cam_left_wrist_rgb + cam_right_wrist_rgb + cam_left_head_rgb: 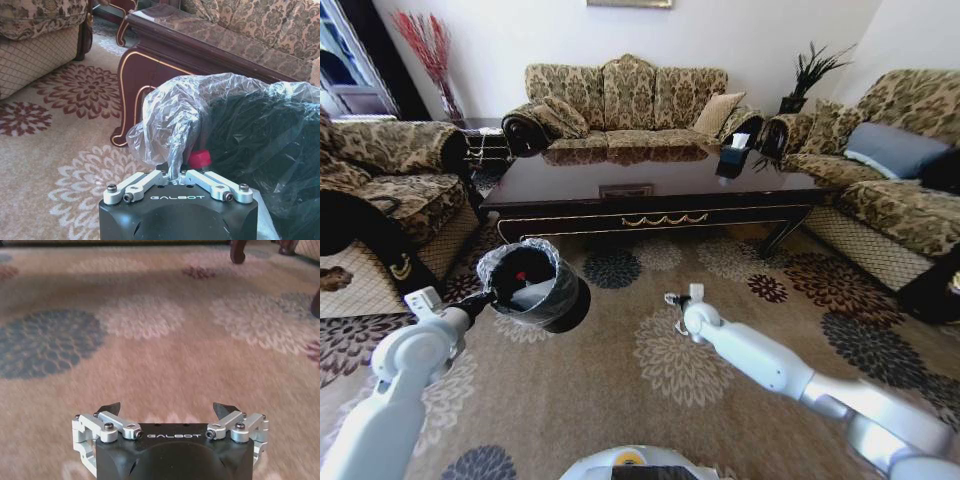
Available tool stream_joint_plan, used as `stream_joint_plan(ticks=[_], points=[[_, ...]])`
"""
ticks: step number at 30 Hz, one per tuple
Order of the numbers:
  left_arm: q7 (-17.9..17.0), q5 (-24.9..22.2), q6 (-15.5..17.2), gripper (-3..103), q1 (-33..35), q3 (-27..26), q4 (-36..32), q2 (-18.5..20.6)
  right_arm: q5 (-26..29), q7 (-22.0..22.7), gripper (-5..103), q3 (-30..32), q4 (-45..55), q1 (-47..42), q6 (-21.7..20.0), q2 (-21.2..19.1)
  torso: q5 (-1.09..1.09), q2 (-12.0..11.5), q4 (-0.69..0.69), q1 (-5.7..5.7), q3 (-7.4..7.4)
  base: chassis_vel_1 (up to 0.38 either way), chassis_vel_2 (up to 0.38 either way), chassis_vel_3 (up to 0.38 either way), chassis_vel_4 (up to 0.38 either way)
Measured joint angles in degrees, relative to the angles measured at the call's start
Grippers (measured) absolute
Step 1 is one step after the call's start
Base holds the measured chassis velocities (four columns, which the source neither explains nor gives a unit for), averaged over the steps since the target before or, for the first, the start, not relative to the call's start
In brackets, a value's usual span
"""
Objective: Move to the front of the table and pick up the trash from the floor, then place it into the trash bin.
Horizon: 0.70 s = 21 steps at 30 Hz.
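The trash bin [538, 286] hangs tilted from the left tool [175, 176], clamped on its liner rim, seemingly for carrying, while the right tool [170, 412] gapes empty above the carpet [160, 340].

Bright daylight – glare on table [650, 178] – fisheye edges.

Across the floor, a beige carpet [640, 400] patterned with round floral medallions in cream, maroon and slate blue. Against the far white wall, a three-seat sofa in olive-and-gold damask upholstery [620, 105] with a tan cushion [718, 112] at one end; to either side, matching damask sofas [380, 180], the right one [900, 190] carrying a grey-blue pillow [895, 148]. In the back corners, a glass vase of red dried stems [430, 55] and a dark spiky plant [810, 75].
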Motion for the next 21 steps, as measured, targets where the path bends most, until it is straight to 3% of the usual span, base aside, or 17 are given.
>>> stream_joint_plan(ticks=[14,18,21], points=[[-0.62,-0.6,0.23,3,1.62,-1.57,-6.23,-1.73,-5.43,-7.75,100,-1.21,-12.08,-3.01,2.57,3.08,0.01,0.0,0.01,0.0,0.0,0.0,0.0,0.0,0.0],[-0.3,-0.58,0.23,3,2.52,-2.55,-8.65,-1.94,-5.3,-11.36,100,-1.65,-15.5,-3.05,3.12,3.38,0.02,0.0,0.02,0.0,0.0,0.0,0.0,0.0,0.0],[-0.01,-1.11,0.23,3,2.88,-3.06,-9.81,-1.89,-7.64,-16.74,100,-2.51,-20.3,-2.66,4.65,3.74,0.02,0.0,0.01,0.0,0.0,0.0,0.0,0.0,0.0]])
